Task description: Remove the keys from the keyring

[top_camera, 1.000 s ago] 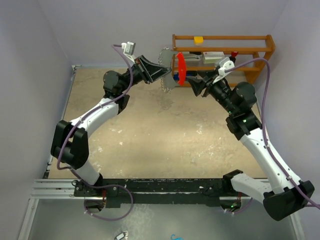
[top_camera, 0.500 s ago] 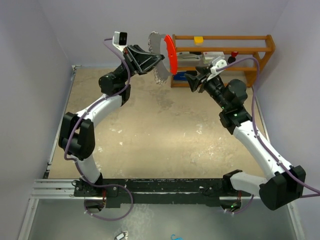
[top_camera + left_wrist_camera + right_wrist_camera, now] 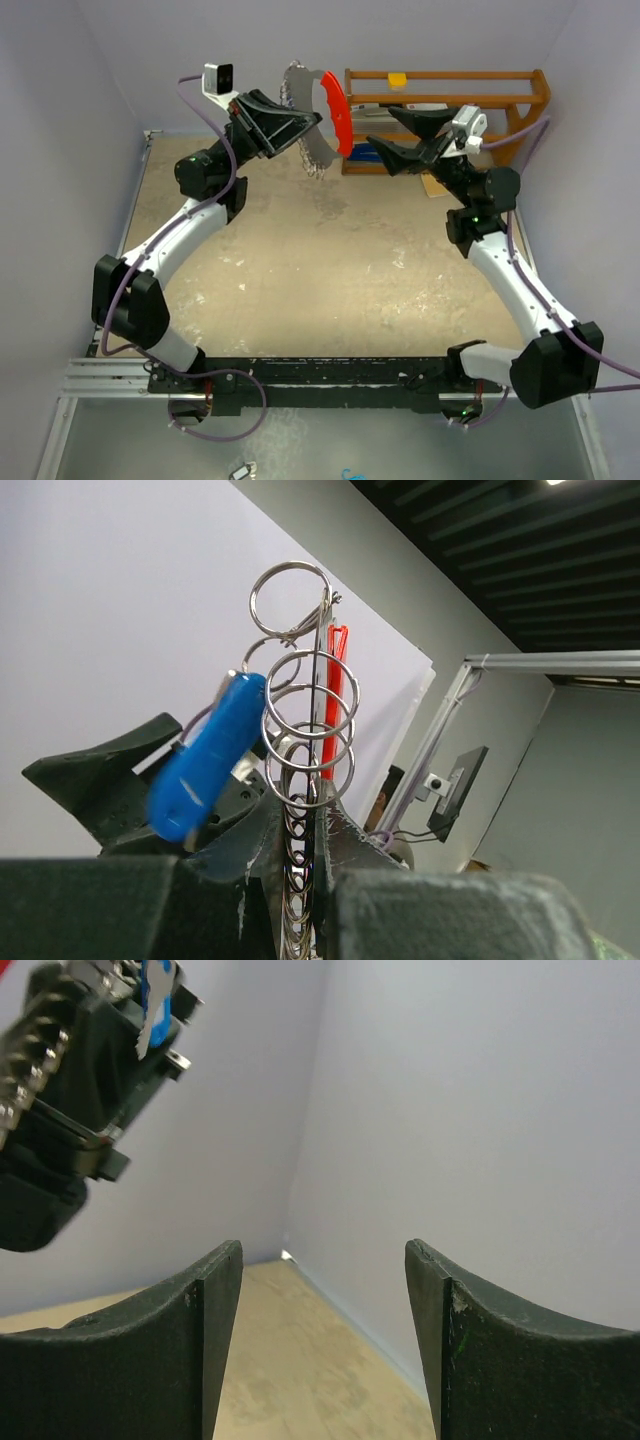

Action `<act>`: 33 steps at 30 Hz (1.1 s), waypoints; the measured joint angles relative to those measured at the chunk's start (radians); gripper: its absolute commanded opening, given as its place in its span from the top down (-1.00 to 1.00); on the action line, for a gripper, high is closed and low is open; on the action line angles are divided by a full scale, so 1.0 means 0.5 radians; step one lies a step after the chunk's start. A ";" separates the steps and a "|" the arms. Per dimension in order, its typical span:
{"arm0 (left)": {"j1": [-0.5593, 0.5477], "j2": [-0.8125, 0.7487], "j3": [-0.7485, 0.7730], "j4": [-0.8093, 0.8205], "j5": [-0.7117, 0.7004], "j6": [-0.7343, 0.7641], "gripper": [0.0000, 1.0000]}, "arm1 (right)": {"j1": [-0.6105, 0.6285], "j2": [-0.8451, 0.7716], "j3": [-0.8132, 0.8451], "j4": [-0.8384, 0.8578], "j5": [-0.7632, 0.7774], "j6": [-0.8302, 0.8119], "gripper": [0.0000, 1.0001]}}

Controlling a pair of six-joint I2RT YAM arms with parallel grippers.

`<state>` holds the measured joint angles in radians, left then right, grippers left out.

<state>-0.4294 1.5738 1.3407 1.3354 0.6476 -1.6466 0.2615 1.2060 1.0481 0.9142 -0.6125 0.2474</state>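
From above, I see the left end effector (image 3: 303,127) raised high over the table (image 3: 330,260), its jaws closed on the keyring (image 3: 318,150). The red fob (image 3: 336,108) stands edge-on just right of the jaws, with silvery links hanging below them. The right end effector (image 3: 380,127) sits near the fob but apart from it, jaws wide and holding nothing, in front of a wooden shelf (image 3: 445,75).

On the left wrist camera, the left end effector (image 3: 305,850) pinches the keyring (image 3: 310,730) at its lower end. A stack of thin, shiny wire rings rises straight up from the jaws. The blue key (image 3: 205,760), smooth plastic and blurred, hangs tilted on the rings' left side. The fob (image 3: 335,680) shows as a thin red strip behind them.

On the right wrist camera, the right end effector (image 3: 325,1330) is spread wide around bare air. The left end effector (image 3: 70,1080) is at upper left, well apart, with a scrap of the blue key (image 3: 155,1005) on it.
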 measured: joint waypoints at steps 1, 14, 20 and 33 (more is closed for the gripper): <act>-0.011 -0.007 -0.006 0.011 0.001 0.002 1.00 | 0.001 0.026 0.014 0.059 -0.035 0.047 -0.37; -0.063 -0.412 -0.423 -0.725 0.079 0.399 1.00 | 0.000 0.380 0.169 0.785 -0.387 0.685 -0.31; -0.119 -0.687 -0.397 -1.025 0.071 0.655 1.00 | 0.001 0.500 0.216 1.148 -0.438 1.004 -0.24; -0.407 -0.439 -0.398 -1.086 0.055 0.613 1.00 | 0.028 0.553 0.236 1.308 -0.442 1.182 -0.20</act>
<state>-0.6331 1.3540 1.1416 0.7925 0.6750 -1.3399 0.2756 1.4826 1.1660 1.5681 -0.8333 0.8383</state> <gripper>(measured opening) 0.070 0.595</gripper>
